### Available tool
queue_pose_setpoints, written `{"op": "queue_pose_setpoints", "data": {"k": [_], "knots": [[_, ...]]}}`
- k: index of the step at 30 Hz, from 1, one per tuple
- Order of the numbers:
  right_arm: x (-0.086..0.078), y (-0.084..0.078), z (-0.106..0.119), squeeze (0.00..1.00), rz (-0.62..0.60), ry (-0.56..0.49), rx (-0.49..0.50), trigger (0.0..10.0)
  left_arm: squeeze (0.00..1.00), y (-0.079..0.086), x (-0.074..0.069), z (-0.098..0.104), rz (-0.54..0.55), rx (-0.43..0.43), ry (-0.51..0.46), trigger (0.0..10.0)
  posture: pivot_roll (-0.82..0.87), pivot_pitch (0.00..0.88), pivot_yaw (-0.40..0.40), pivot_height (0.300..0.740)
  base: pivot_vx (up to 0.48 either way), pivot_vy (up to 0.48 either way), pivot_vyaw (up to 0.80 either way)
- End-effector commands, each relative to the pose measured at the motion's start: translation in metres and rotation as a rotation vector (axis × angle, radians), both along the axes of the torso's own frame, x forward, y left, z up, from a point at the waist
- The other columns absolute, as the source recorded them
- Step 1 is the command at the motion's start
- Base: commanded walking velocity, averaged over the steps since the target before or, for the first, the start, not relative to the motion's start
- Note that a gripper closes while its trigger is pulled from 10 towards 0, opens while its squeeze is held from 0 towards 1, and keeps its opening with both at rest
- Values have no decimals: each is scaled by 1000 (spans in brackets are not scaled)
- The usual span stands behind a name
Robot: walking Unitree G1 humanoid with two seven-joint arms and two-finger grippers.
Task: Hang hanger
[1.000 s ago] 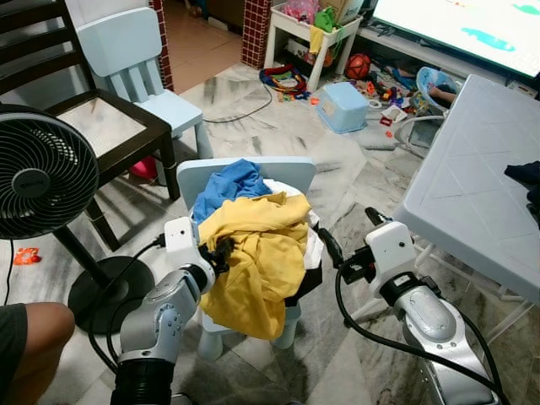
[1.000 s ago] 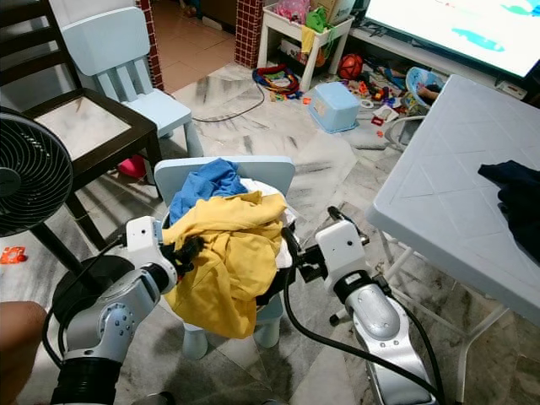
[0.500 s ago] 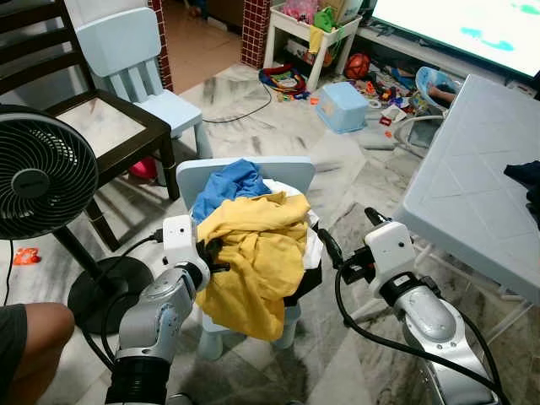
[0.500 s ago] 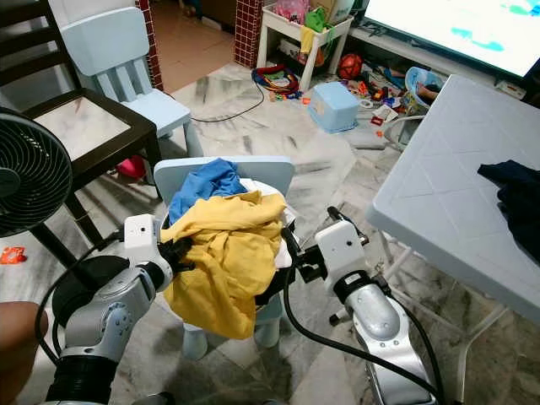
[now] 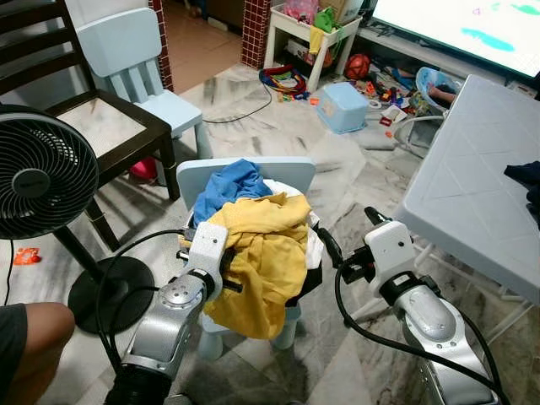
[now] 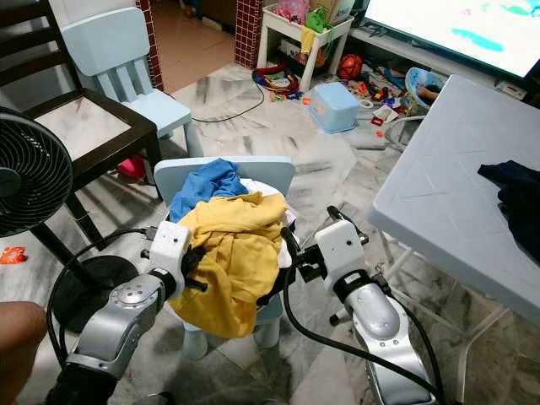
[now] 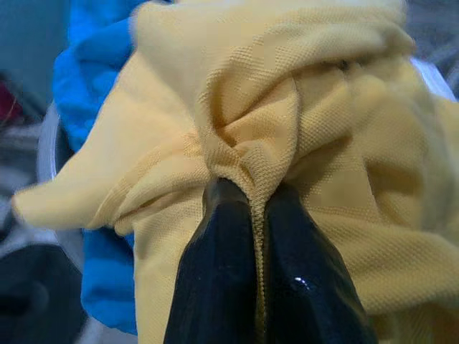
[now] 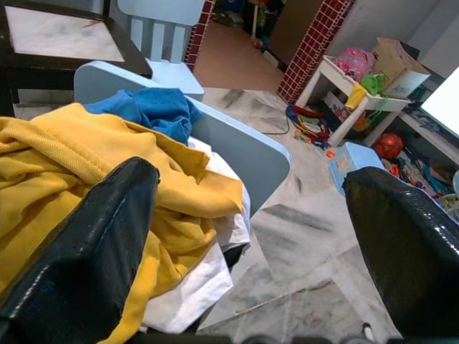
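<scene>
A white plastic desk (image 5: pixel 472 177) stands at the robot's right, with a dark garment (image 6: pixel 510 190) on its top. Ahead, a small pale-blue child's chair (image 5: pixel 245 173) carries a heap of laundry — a yellow shirt (image 5: pixel 266 245) on top, a blue garment (image 5: pixel 228 181) behind it against the backrest, and white cloth (image 8: pixel 193 283) beneath. No hanger can be made out in the heap. A black floor fan (image 5: pixel 42 173) stands at the left, beside a dark wooden chair (image 5: pixel 101 126).

The left gripper (image 7: pixel 259 208) presses into the left side of the heap, its two black fingers (image 7: pixel 215 279) closed together on a pinched fold of the yellow shirt. The right gripper (image 8: pixel 251 208) hangs just beside the chair's right side, its fingers (image 8: pixel 86 258) spread wide apart — holding nothing, the yellow shirt lying near the left one.
</scene>
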State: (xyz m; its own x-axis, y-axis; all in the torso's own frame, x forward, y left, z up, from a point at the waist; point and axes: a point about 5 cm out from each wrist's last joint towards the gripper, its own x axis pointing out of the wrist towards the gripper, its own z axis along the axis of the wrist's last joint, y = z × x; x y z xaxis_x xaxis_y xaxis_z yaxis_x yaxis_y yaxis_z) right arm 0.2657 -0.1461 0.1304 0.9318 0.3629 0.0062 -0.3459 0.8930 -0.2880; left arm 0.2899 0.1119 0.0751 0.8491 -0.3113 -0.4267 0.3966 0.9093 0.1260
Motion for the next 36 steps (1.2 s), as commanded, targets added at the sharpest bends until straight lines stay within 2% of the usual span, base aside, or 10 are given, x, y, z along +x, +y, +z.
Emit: {"op": "queue_pose_setpoints", "data": {"k": [1,4,5,6,7,8,31,32,33,36], "knots": [[1,-2,-1,0,1,2,-9,10000,0,-10,-5,-1,-73,26,-2,0,-33,128,-159,740,0,0,0],[1,-2,-1,0,1,1,-10,10000,0,-8,-4,-1,-61,42,-15,0,-34,126,-158,740,0,0,0],[1,-2,-1,0,1,0,-10,10000,0,-5,-3,0,-29,29,-18,7059,-34,125,-159,740,0,0,0],[1,-2,-1,0,1,-1,-10,10000,0,-2,-1,1,26,-4,-24,10000,-34,125,-158,740,0,0,0],[1,-2,-1,0,1,-1,-10,10000,0,-2,-1,1,26,-4,-24,10000,-34,125,-158,740,0,0,0],[1,-2,-1,0,1,-1,-11,10000,1000,-1,-1,4,54,-76,-19,10000,-33,125,-160,740,0,0,0],[-1,-2,-3,0,13,6,-17,10000,1000,27,-4,25,350,-308,-62,10000,-29,133,-168,740,0,0,0],[0,-2,-2,0,14,5,-17,10000,286,25,-1,24,346,-344,-50,10000,-35,134,-167,740,0,0,0],[0,-2,-2,0,14,4,-17,10000,0,25,2,25,344,-356,-56,10000,-37,133,-167,740,0,0,0],[-1,-2,-2,0,14,4,-20,10000,0,26,7,32,354,-363,-91,10000,-39,134,-167,740,0,0,0]]}}
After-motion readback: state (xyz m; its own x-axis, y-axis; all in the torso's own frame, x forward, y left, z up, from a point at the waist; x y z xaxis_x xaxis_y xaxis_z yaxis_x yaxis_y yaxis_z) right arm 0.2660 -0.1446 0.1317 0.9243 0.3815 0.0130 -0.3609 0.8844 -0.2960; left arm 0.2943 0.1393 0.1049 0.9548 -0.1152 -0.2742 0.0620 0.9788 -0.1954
